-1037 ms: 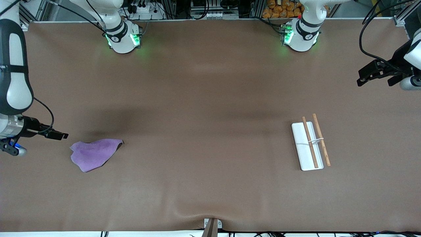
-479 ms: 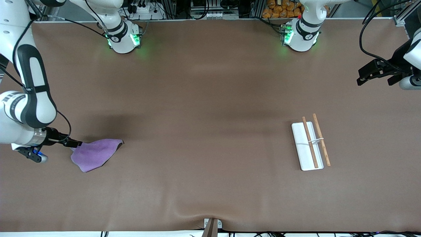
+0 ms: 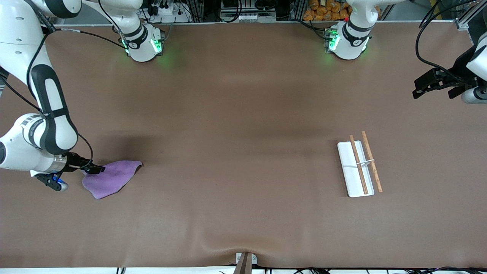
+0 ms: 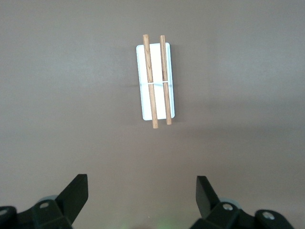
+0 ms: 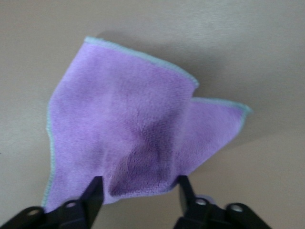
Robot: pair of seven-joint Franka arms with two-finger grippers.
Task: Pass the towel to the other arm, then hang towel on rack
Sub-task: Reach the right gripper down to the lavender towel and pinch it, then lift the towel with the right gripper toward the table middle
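**Right claw low at the towel's edge, left claw waiting high**

The brown worktop [image 3: 243,114] spans the whole front view; the right arm [image 3: 45,114] reaches down from its base along the right arm's end of the worktop, forearm sloping steeply, wrist bent so the right claw [image 3: 94,169] points almost straight down at the purple towel [image 3: 110,178]; the left arm [image 3: 475,68] waits raised at the left arm's end, its left claw [image 3: 437,85] spread wide and holding nothing, fingers [image 4: 74,195] well apart in the left wrist view, looking down on the rack [image 4: 155,81].

The towel lies crumpled flat on the worktop toward the right arm's end, well apart from the rack [image 3: 357,167]; in the right wrist view the towel [image 5: 133,129] shows pale blue hemming and a fold across one corner; the right claw [image 5: 138,191] is closing, its two fingers [image 5: 93,193] straddling the towel's nearest edge, cloth between them but not pinched; whether the tips touch the fabric cannot be told.

The rack sits toward the left arm's end of the worktop; white rectangular base, two brown wooden rods lying side by side along it, a thin white crosspiece across both.
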